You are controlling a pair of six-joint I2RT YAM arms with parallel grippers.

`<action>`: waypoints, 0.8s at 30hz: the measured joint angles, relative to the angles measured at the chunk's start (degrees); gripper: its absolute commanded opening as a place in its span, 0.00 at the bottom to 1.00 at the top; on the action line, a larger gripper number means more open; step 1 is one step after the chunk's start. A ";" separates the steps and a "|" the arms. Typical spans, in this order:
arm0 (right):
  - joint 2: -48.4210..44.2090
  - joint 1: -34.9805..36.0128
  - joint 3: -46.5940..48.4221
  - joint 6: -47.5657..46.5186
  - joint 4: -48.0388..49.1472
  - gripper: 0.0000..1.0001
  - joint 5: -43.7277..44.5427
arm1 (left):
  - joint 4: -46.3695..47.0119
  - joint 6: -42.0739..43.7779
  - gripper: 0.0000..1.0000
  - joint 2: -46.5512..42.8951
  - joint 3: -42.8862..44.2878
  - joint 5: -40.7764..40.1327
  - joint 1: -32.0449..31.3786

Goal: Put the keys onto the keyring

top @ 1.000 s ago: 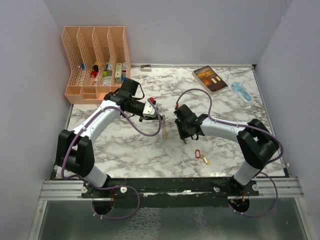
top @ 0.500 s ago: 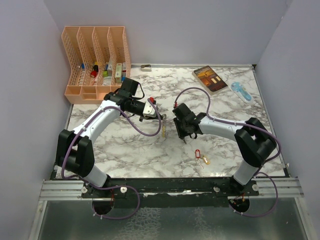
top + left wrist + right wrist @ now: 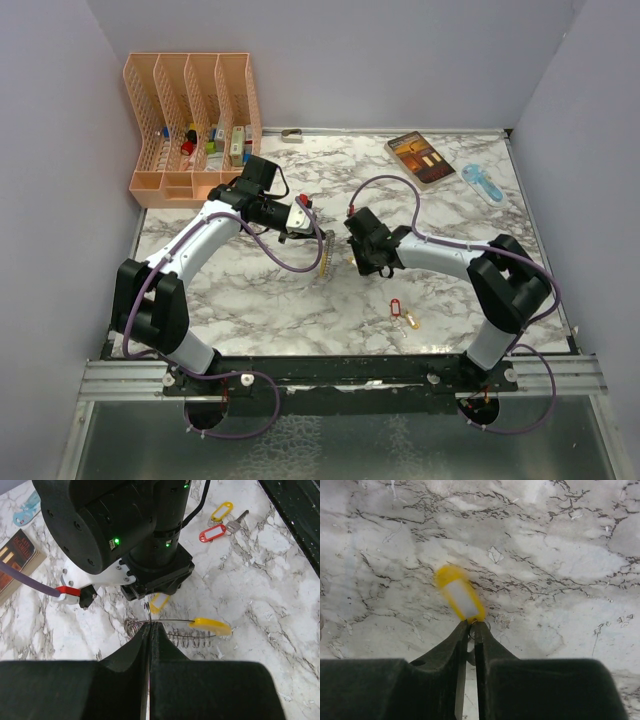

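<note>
**A:** Two spare keys (image 3: 400, 315) are lying by the near edge, right of centre. What's going on farther back, around the middle?

**B:** The left gripper (image 3: 150, 625) is clamped on the keyring (image 3: 210, 626) wire, and the ring's long axis runs near-to-far. The right gripper (image 3: 468, 625) is pinching the yellow-tagged key (image 3: 460, 597) on the right-edge side of it, well below it. My guess is the key's loop has to slide leftward onto that wire.

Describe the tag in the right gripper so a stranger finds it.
Look at the middle of the marble table. There the right gripper pinches the end of a yellow tag with a white label; the other tags, red and yellow, lie loose near the front edge.
</note>
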 measured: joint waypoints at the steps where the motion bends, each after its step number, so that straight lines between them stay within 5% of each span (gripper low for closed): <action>1: 0.00 0.00 0.00 0.09 -0.04 0.04 0.20 | 0.02 -0.02 0.00 0.00 0.00 0.00 0.00; 16: -6.43 0.00 -0.26 0.31 -2.51 0.01 2.49 | 0.02 -0.24 0.00 0.00 0.00 -0.20 0.00; 24: -14.93 -1.25 -0.20 -0.07 -4.59 0.01 -1.31 | -6.58 7.61 0.00 0.17 2.51 -0.42 0.00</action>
